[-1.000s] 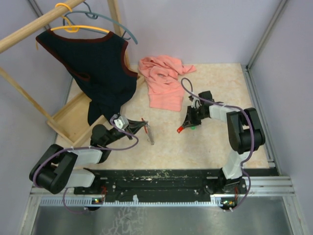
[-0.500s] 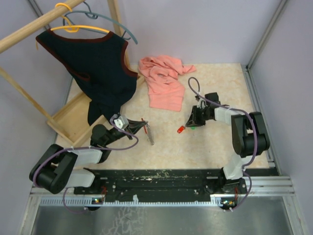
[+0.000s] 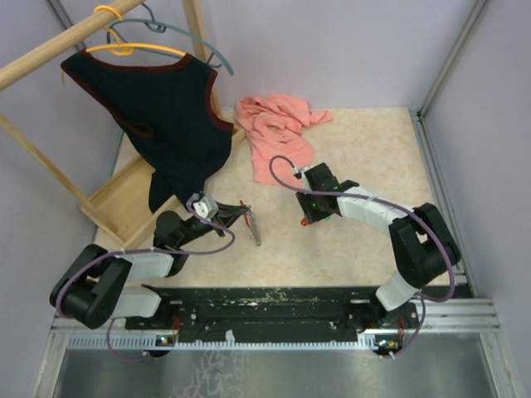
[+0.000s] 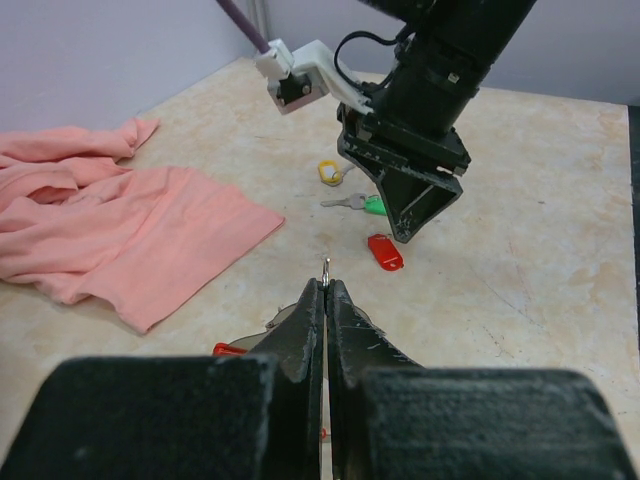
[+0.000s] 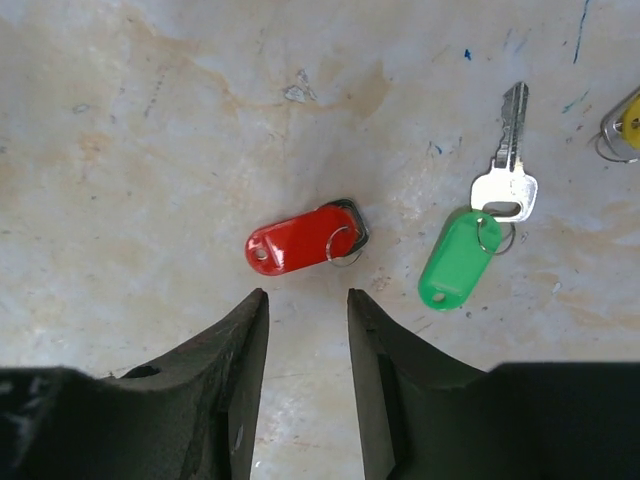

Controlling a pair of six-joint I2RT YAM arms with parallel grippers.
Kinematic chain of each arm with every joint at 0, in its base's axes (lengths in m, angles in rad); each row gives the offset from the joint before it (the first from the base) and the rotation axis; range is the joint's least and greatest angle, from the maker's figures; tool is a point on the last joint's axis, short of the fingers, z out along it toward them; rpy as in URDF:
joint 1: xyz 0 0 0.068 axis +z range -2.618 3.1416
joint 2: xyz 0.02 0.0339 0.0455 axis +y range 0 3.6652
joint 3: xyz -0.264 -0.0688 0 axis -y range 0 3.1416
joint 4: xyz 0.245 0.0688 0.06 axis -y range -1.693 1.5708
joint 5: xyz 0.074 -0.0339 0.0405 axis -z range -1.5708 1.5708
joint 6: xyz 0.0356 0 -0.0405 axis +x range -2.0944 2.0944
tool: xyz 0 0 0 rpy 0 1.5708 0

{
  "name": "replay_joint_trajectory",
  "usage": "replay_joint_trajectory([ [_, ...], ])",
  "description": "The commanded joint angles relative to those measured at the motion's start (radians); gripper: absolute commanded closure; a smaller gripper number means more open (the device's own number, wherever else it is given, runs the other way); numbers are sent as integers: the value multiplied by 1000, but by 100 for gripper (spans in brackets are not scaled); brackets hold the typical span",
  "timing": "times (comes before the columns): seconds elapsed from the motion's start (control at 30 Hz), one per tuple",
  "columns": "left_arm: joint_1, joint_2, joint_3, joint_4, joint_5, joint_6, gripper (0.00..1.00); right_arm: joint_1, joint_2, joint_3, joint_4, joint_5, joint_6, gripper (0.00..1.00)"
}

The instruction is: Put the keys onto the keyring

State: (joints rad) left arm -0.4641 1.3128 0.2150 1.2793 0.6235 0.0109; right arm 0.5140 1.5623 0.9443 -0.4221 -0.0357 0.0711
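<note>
My left gripper (image 4: 326, 285) is shut on the keyring (image 4: 326, 266). A thin metal loop of it pokes out past the tips, and a red and grey part (image 4: 232, 348) shows below the fingers. In the top view this gripper (image 3: 246, 213) rests left of centre. A red-tagged key (image 5: 300, 243) lies flat on the table just ahead of my open right gripper (image 5: 307, 300), which touches nothing. To its right lies a green-tagged key (image 5: 458, 260) with its metal blade. A yellow-tagged key (image 5: 630, 124) shows at the frame edge. From above, the right gripper (image 3: 310, 212) hovers over the red key (image 3: 304, 223).
A pink cloth (image 3: 278, 141) lies crumpled at the back of the table, close behind the keys. A black vest (image 3: 166, 108) hangs on a wooden rack (image 3: 116, 203) at the left. Walls and metal rails (image 3: 436, 166) bound the right side.
The right gripper let go of the red key, which now lies on the table, and opened. Its wrist swung left. The left arm has not moved.
</note>
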Motion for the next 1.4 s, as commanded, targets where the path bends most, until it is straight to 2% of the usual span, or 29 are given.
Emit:
replay_joint_trajectory([
  [0.0, 5, -1, 12, 58, 0, -8, 100, 33, 47, 63, -25, 171, -62, 64],
  [0.23, 5, 12, 17, 61, 8, -11, 100, 51, 66, 72, 22, 182, -87, 64],
  [0.67, 4, 11, 19, 60, 21, -15, 100, 28, 162, 100, 44, 68, -98, 66],
  [0.87, 5, 10, 18, 59, 24, -15, 100, -30, 179, 101, 19, -4, -55, 75],
  [1.03, 5, 12, 21, 60, 29, -17, 100, -74, 134, 69, 12, -52, -12, 83],
  [1.2, 5, 10, 21, 60, 34, -20, 100, -75, 59, 66, 7, -28, -14, 76],
  [1.37, 5, 10, 21, 60, 34, -21, 100, -58, 52, 72, -5, -31, -28, 73],
])
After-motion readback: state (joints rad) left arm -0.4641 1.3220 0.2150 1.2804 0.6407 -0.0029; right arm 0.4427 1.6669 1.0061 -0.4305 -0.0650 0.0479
